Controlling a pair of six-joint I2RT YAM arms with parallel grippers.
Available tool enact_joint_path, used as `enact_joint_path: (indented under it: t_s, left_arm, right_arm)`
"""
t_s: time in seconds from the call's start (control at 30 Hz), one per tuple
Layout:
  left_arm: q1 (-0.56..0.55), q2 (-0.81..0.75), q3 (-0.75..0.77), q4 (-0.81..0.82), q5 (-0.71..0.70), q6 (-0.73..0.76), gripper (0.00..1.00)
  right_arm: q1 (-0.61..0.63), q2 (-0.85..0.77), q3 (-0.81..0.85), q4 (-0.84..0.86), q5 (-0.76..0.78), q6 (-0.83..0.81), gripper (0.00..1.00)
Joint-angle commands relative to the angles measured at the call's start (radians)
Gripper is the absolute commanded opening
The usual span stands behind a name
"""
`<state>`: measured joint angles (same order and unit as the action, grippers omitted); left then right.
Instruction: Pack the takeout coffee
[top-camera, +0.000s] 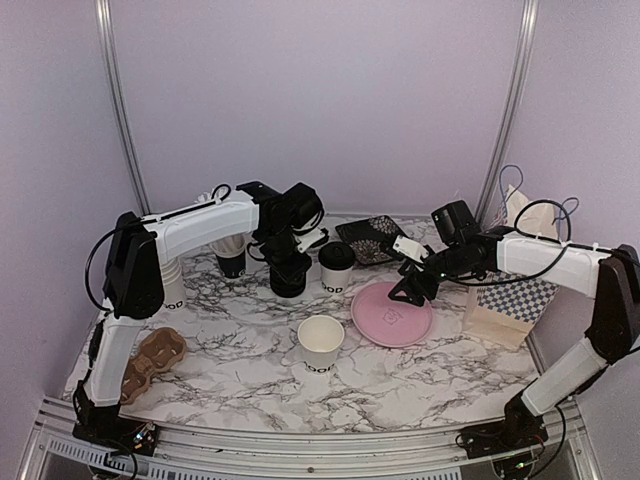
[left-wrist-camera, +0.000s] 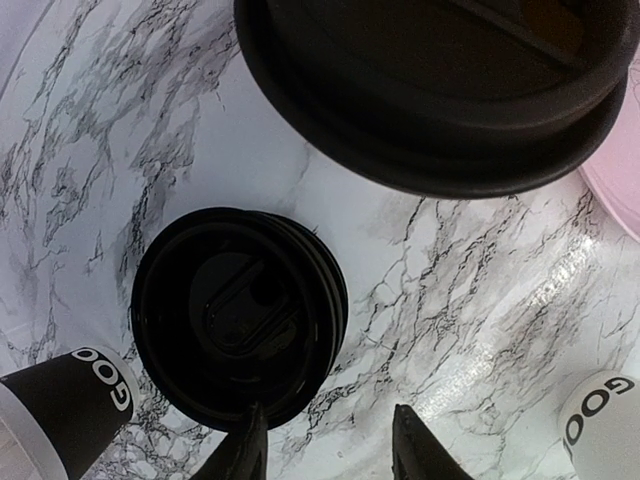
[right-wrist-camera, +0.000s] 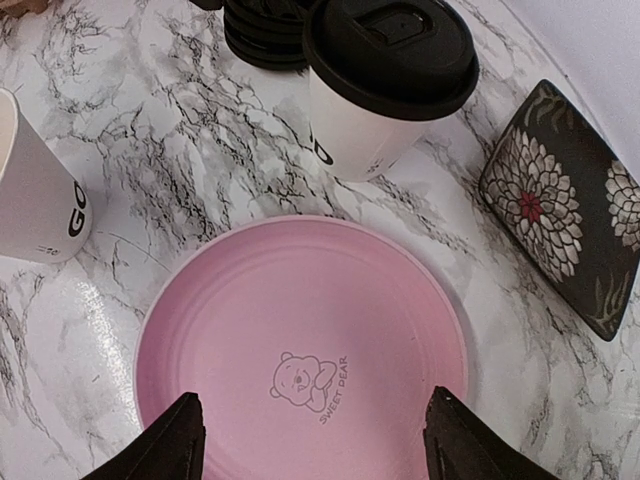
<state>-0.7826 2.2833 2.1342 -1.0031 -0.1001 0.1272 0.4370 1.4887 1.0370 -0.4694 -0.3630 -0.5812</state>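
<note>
left pincer (left-wrist-camera: 325, 445) hangs jaws apart, empty, over the lid stack (left-wrist-camera: 240, 315); right pincer (right-wrist-camera: 315, 435) gapes empty above the plate (right-wrist-camera: 300, 330). the open cup (top-camera: 320, 340) sits on the desk (top-camera: 230, 350). risk imo: lids look nested, so a pinch could lift several, or bump the lidded cup (top-camera: 336, 265) just beside

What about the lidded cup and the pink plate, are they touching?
Apart. The right wrist view shows a strip of bare marble tabletop between the base of the lidded cup and the rim of the pink plate.
</note>
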Motion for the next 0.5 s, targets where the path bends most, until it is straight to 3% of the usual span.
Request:
enact_joint_path:
  t_s: [0.0,0.47]
  left_arm:
    - [0.006,0.038,0.037,-0.035,0.015,0.021,0.4]
    - [0.022,0.087,0.07,-0.035,-0.04,0.007,0.3]
  right_arm:
    - [-0.009,0.012,0.012,-0.009,-0.013,-0.015,0.73]
    - [-0.009,0.018,0.011,-0.014,-0.015,-0.021,0.73]
